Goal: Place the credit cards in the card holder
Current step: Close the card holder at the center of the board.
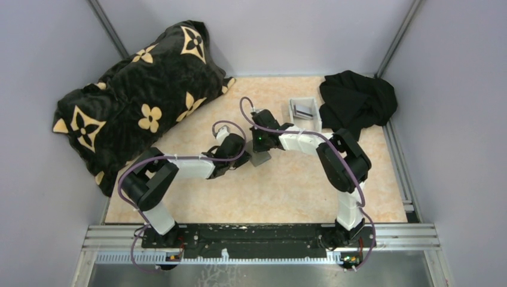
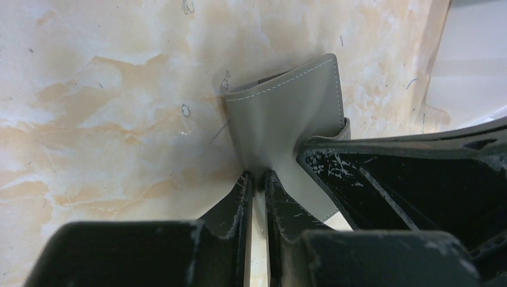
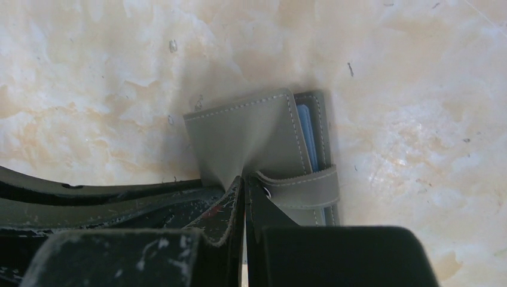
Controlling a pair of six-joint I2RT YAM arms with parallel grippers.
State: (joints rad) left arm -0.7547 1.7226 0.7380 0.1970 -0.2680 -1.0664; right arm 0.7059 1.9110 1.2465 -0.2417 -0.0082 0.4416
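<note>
on the bench (image 1: 269, 191), my left jaws and right jaws both clamp the card holder (image 3: 251, 134). credit cards (image 1: 304, 111) in the white tray (image 1: 305, 98) are not yet loaded.

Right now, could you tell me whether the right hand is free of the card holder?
No, the right hand is shut on a flap of the card holder.

Card holder (image 1: 260, 158) on table (image 1: 287, 191), tray (image 1: 317, 113) behind.
</note>
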